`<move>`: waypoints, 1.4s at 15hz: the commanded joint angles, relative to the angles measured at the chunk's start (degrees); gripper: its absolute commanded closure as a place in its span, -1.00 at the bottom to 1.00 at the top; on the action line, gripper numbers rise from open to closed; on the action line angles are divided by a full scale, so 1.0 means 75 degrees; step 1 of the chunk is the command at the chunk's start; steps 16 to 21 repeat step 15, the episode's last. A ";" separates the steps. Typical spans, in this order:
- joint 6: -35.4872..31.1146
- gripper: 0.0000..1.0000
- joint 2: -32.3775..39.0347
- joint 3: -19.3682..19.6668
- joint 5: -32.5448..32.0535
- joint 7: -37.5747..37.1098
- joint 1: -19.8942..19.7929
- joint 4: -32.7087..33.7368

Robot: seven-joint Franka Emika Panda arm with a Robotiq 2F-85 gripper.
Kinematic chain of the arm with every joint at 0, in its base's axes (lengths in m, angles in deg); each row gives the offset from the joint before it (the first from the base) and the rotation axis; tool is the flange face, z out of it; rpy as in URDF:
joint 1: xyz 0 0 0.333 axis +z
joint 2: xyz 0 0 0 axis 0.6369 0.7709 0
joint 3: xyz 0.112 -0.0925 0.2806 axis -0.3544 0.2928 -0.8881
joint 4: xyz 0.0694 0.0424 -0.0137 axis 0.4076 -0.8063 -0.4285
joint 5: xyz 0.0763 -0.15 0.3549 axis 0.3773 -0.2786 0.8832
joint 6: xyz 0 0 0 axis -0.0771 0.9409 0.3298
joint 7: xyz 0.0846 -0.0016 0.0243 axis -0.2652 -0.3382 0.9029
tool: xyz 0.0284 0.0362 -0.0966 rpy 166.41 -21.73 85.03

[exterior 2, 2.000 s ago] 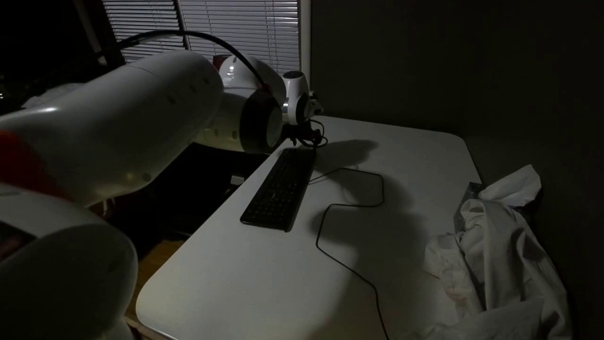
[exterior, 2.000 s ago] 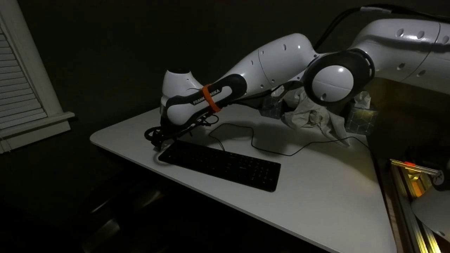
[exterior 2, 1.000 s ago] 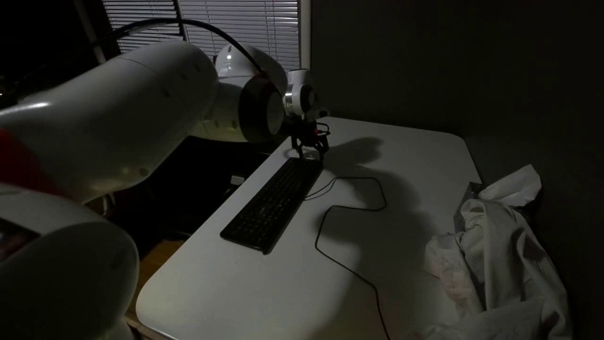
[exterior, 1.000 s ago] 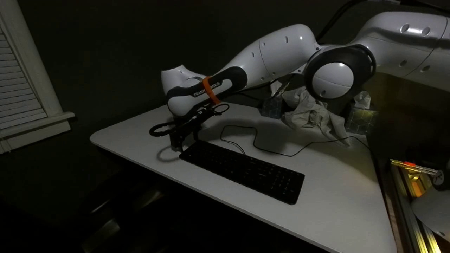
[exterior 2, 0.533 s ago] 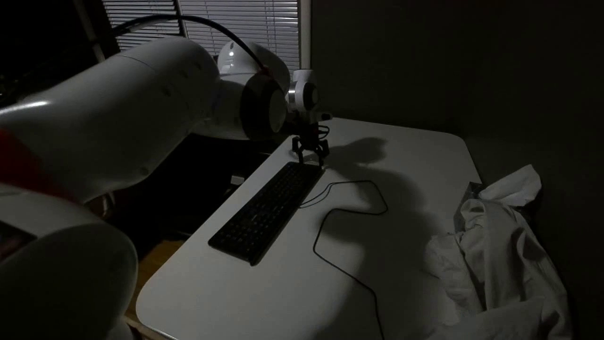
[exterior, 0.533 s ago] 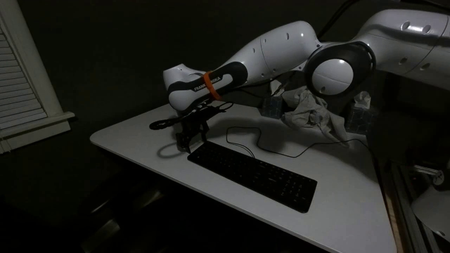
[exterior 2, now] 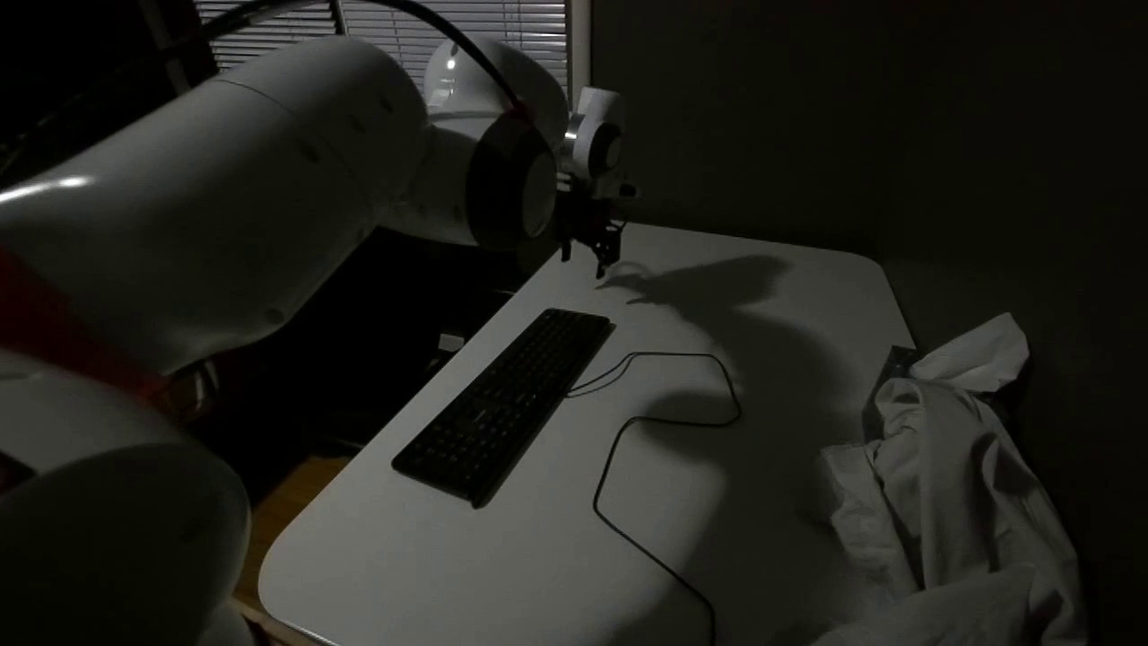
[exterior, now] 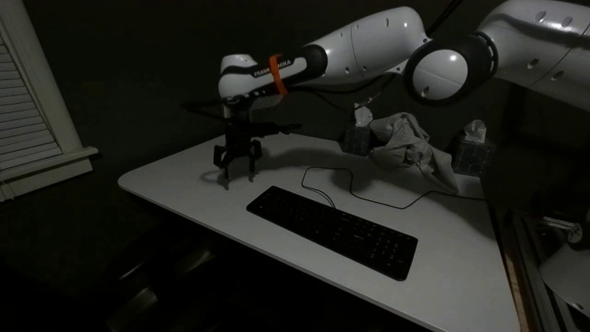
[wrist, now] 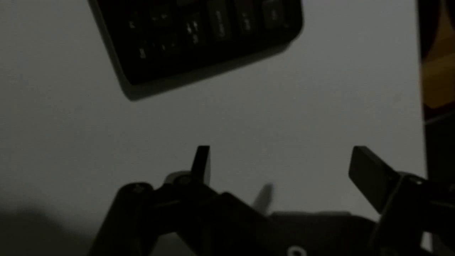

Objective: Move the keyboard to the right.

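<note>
The keyboard is long, flat and black, and lies on the white table. It shows in both exterior views [exterior: 332, 233] [exterior 2: 507, 404], and its near end shows at the top of the wrist view [wrist: 202, 32]. Its thin dark cable [exterior: 352, 189] loops over the table behind it. My gripper [exterior: 239, 181] is open and empty, pointing down above the table beyond the keyboard's far end, apart from it. It also shows in an exterior view [exterior 2: 584, 264]. In the wrist view the two fingers [wrist: 280, 151] stand wide apart with bare table between them.
Tissue boxes [exterior: 357, 139] [exterior: 474, 157] and a crumpled pale cloth [exterior: 410, 147] stand along the table's back side. The table's front edge [exterior: 276, 258] runs close beside the keyboard. A window with blinds [exterior 2: 457, 45] is behind the arm.
The keyboard slid away from the table's window end, rightward in an exterior view, its cable shifting along. My gripper moved with it at its end, then rose and backed off over the last half second.
</note>
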 commanded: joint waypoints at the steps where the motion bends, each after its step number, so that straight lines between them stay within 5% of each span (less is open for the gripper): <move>1: -0.0637 -1.00 -0.1009 -0.0572 0.0592 0.0725 -0.0525 -0.0825; 7: -0.1523 -1.00 -0.2542 -0.0927 0.0664 0.2752 -0.1313 -0.2573; 8: -0.1113 -1.00 -0.1790 -0.0657 0.0413 0.2125 -0.0982 -0.1342; 21: -0.1256 -1.00 -0.2304 -0.0607 0.0728 0.2664 -0.1101 -0.2078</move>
